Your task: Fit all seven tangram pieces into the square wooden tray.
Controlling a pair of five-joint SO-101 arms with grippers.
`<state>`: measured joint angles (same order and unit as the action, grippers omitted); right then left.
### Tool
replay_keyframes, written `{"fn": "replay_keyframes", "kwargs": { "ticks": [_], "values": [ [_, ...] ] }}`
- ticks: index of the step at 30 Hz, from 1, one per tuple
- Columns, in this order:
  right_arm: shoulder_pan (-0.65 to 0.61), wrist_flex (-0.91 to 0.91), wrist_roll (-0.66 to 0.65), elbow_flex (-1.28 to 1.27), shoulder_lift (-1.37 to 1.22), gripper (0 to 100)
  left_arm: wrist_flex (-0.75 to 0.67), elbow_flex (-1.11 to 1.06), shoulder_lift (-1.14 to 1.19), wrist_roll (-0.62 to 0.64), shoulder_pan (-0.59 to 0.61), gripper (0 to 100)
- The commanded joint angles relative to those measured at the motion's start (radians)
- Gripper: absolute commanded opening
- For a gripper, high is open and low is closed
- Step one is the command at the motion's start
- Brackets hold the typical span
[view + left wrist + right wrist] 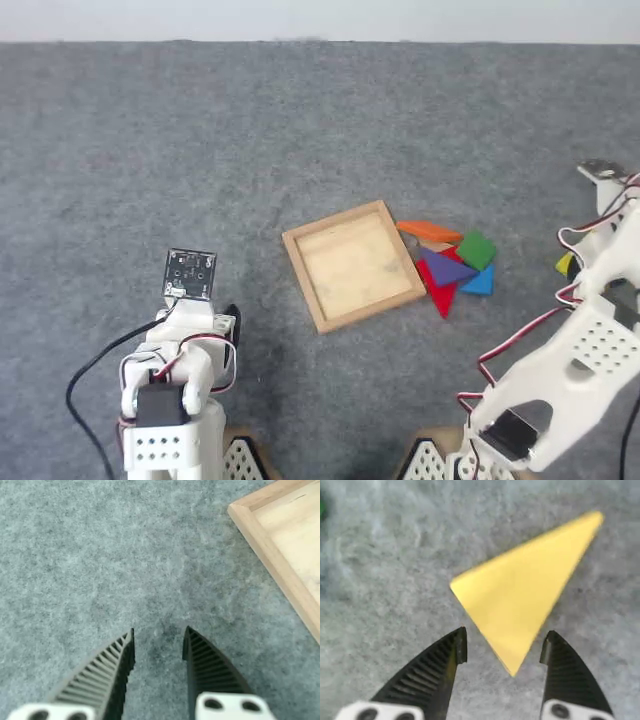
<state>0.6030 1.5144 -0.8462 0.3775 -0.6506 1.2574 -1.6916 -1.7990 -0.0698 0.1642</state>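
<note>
The square wooden tray [300,266] lies mid-table with nothing in it; one corner of the tray [260,545] shows in the left wrist view. Beside its right edge sits a cluster of pieces: orange [430,231], green [477,249], purple [446,268], blue [481,283] and red [441,296]. A yellow triangle [525,590] lies flat on the carpet, also seen as a sliver [564,264] by the right arm. My right gripper [504,649] is open just over it, one corner between the fingertips. My left gripper [159,642] is open over bare carpet, left of the tray.
Grey carpet covers the whole table. The right arm's white body [570,370] and red wires fill the lower right. The left arm [180,360] stands at the lower left. A pale wall edge runs along the far side.
</note>
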Motion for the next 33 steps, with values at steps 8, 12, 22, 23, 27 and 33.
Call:
{"fn": "replay_keyframes", "kwargs": {
  "ticks": [8,12,22,23,27,33],
  "values": [
    [-0.107,0.088,0.301,0.110,0.016,23.4,0.009,0.008,-0.028,-0.006,-0.002,15],
    [-0.151,0.053,0.356,0.110,0.016,23.6,0.009,0.008,-0.028,-0.006,-0.002,15],
    [-0.097,0.013,0.296,0.110,0.007,37.3,0.009,0.008,-0.028,-0.006,-0.002,15],
    [-0.101,0.001,0.295,0.104,0.005,35.9,0.009,0.008,-0.028,-0.006,-0.002,15],
    [-0.102,-0.058,0.301,0.078,-0.012,34.0,0.009,0.008,-0.028,-0.006,-0.002,15],
    [-0.097,-0.114,0.324,0.083,-0.094,33.9,0.009,0.008,-0.028,-0.006,-0.002,15]
  ]
}}
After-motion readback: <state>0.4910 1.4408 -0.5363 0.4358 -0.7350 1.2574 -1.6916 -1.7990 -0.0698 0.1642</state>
